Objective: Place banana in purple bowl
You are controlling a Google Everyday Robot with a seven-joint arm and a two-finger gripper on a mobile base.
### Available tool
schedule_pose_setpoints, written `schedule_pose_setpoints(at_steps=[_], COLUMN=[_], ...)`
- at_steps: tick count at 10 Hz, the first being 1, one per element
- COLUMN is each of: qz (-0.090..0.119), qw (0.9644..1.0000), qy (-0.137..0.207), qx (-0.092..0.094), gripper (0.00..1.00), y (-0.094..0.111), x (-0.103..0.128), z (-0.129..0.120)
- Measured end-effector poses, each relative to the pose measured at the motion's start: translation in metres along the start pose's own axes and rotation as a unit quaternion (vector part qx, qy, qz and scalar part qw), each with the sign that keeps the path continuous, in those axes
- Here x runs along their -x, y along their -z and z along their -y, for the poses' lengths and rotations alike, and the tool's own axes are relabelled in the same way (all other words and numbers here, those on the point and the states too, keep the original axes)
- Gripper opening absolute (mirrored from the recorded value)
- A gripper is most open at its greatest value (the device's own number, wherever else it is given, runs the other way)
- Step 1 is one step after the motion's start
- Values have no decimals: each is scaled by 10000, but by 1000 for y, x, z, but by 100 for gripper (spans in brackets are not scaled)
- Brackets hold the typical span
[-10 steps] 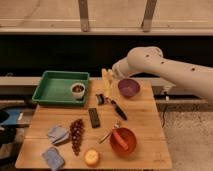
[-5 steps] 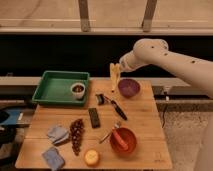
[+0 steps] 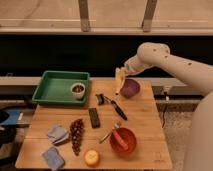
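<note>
Camera view: my gripper [image 3: 121, 71] hangs above the table's [image 3: 145, 115] far edge, its fingers clamped on the top of the banana [image 3: 118, 81]. The banana hangs nearly upright below them, just left of the purple bowl [image 3: 130, 88] and not yet over it. Against the frame half a second ago, I see the arm has carried the banana slightly right, closer to the bowl's rim; the tray [image 3: 55, 87] and red bowl [image 3: 123, 140] lie unchanged.

Tool [image 3: 121, 71] — banana [image 3: 118, 81] — beside purple bowl [image 3: 130, 88]
</note>
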Motion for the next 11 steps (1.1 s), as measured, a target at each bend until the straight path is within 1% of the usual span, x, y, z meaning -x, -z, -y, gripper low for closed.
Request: schedule_pose_setpoints(at_steps=[1, 3, 6, 9, 10, 11], qz=[27, 184, 203, 206, 240, 277], qw=[10000, 9996, 9997, 9997, 9995, 9991], qy=[-62, -204, -167, -155, -184, -256], qx=[5, -9, 20, -14, -92, -205], gripper=[0, 0, 0, 0, 0, 0], y=[-4, -10, -12, -11, -11, -9], x=[-2, -12, -10, -11, -10, -9], z=[5, 24, 21, 22, 22, 29])
